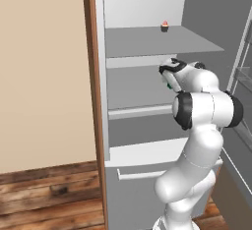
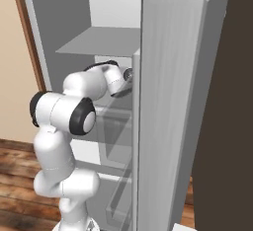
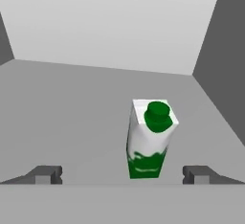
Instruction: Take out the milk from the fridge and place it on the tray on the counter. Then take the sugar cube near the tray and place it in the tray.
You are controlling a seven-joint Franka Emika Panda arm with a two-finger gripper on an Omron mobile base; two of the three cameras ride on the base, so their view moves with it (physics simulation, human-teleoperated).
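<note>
From the left base view, the arm reaches into the open fridge at its middle shelf, below a cupcake (pink-topped). In the hand view, the tool is spread wide and empty, fingertips either side of the upright milk on the grey shelf, not touching it.

Flat, even rendered light with soft shading, no glare; edges look coarse and slightly blurred.

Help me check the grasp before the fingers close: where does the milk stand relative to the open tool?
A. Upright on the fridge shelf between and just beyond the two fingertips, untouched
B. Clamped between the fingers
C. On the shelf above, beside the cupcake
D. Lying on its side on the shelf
A: in the hand view the milk stands upright on the fridge shelf, with the tool open and its fingertips apart from it.
</note>
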